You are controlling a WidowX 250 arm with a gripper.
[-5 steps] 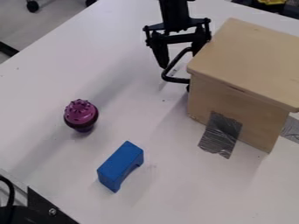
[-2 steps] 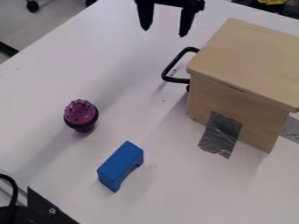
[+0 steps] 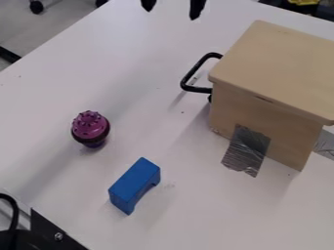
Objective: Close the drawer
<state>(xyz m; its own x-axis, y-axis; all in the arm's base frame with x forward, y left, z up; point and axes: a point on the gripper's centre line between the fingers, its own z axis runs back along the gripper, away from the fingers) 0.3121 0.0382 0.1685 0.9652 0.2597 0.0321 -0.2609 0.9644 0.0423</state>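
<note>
At the top edge of the camera view, the black gripper (image 3: 173, 7) shows just its two fingertips, spread apart with nothing between them. It is above and to the left of the wooden drawer box (image 3: 277, 68), apart from it. A black drawer handle (image 3: 190, 78) sticks out from the box's left side. The drawer front itself is hidden behind the box's top and side; no gap between drawer and box can be seen.
A purple toy cupcake (image 3: 91, 128) stands left of centre on the white table (image 3: 196, 205). Below it to the right lies a blue block (image 3: 135, 185) with an arched underside. Grey tape (image 3: 246, 150) holds the box's near side to the table. Dark equipment (image 3: 49, 232) occupies the lower left corner.
The gripper has moved from beside the handle up to the top edge and slightly left, away from the box. The handle, box, cupcake and block have kept their places.
</note>
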